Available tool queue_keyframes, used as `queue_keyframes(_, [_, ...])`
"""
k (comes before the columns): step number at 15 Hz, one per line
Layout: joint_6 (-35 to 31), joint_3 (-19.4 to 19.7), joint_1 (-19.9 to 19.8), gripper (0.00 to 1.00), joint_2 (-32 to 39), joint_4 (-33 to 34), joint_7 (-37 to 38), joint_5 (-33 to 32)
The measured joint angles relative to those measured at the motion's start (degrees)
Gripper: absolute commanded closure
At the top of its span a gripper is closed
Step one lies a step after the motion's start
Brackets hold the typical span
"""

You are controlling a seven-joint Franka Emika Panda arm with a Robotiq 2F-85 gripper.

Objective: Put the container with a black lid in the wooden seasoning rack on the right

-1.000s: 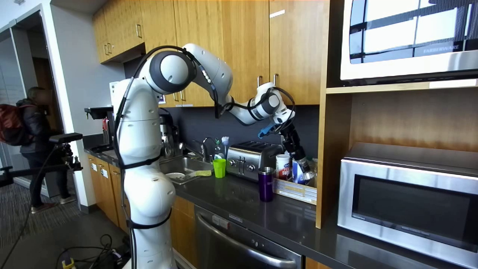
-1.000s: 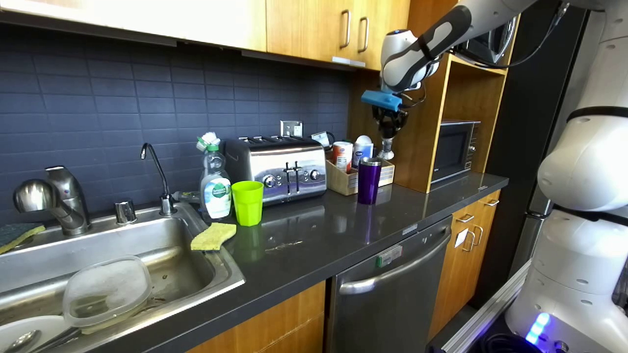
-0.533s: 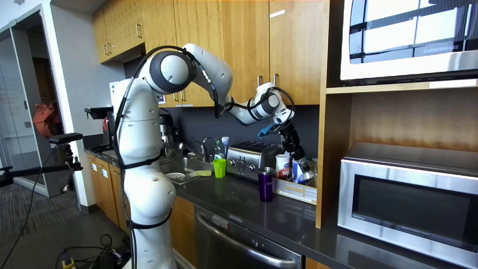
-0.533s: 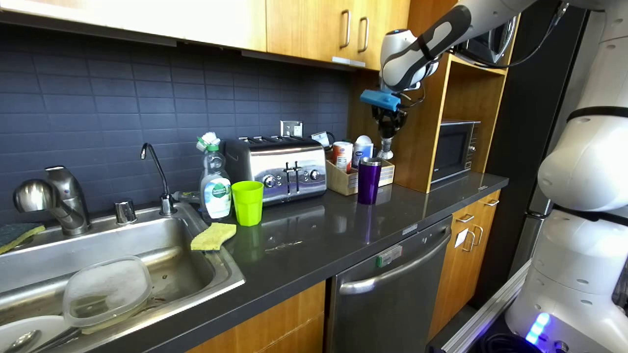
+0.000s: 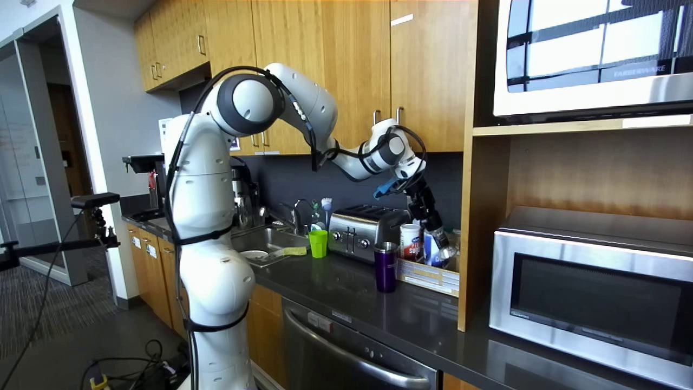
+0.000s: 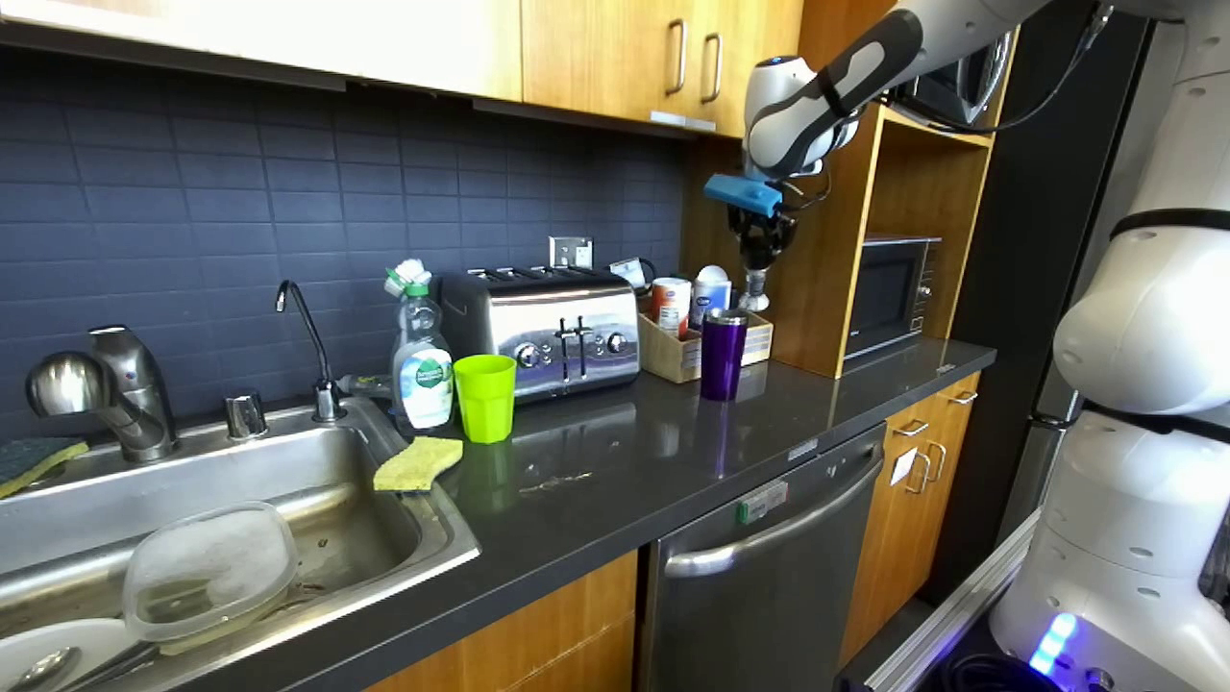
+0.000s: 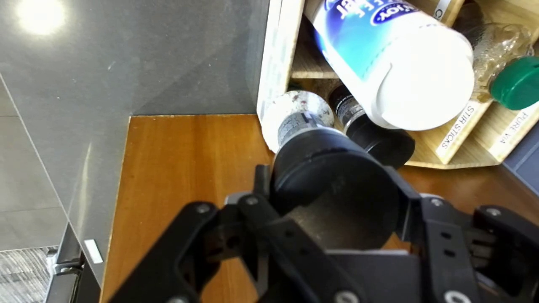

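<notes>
Little has moved over the last second: in an exterior view the container (image 6: pixel 754 291) has shifted only slightly toward the toaster (image 6: pixel 567 332), and it hangs over the end of the wooden rack (image 6: pixel 670 358) nearest the wooden panel (image 7: pixel 189 168). Nothing else near the rack has shifted. I read the near-stillness as lining up before lowering, so the task looks close to done but not finished. In the wrist view the end effector (image 7: pixel 330 191) pinches the black lid (image 7: pixel 337 168) from both sides. The lid is a smooth, dull, round cap, wider than the patterned neck below, which flares into a pale, flecked base. There the base overlaps the rack's front rim; whether they touch, I cannot tell. A black-capped jar (image 7: pixel 379 141) just beside it could get knocked, and a glossy white bottle (image 7: pixel 400 59) is near as well. The rack is pale, grained wood with thin, labelled dividers. A shiny purple cup (image 6: pixel 723 360) stands in front on the polished dark counter (image 6: pixel 615 461).
</notes>
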State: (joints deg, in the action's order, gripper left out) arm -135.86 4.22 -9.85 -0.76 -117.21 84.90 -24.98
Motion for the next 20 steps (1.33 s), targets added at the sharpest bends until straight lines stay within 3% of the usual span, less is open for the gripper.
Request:
queue_keyframes(3, [0.0,0.0,0.0,0.61,0.0,0.2,0.3,0.0])
queue_keyframes(4, [0.0,0.0,0.0,0.36,0.1,0.2,0.4,0.0])
queue_keyframes(20, [0.0,0.1,0.0,0.36,0.4,0.5,0.9,0.0])
